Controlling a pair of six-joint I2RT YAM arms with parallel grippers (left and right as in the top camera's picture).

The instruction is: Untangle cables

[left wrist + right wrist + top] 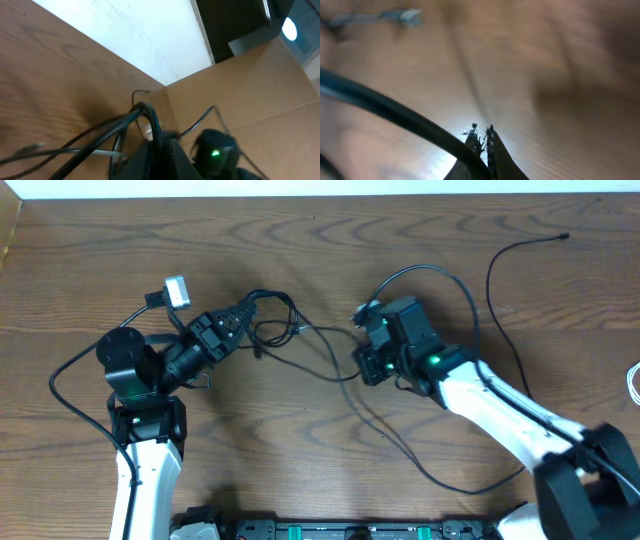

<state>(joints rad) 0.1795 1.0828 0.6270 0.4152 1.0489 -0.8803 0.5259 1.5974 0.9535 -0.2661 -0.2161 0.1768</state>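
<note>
Your left gripper [238, 318] is clamped shut on a bundle of thin black cables [268, 322] held well above the brown wood-grain table [320, 240]. In the left wrist view the strands arch up out of the closed fingers as a tight loop, then fan out over the wood.

From the left gripper the bundle's long axis runs to the right across the table. It thins to a single strand that sags slightly toward the near edge and reaches your right gripper [360, 352]. That gripper sits well to the right of the left gripper, its fingertips pointing back toward it and its jaws closed tip to tip. In the right wrist view a black strand comes in diagonally from the upper left and ends against the left finger. You cannot tell from here whether it is pinched or only lies beside the finger. Past that point a strand leads away from the left gripper in a long curve toward the near edge.

Farther right of the left gripper, beyond the right arm, a lone thin black cable [493, 290] runs roughly far to near, and its plug end points to the far right. A short loop of white cable [635, 380] shows at the right edge, farthest from the left gripper.
</note>
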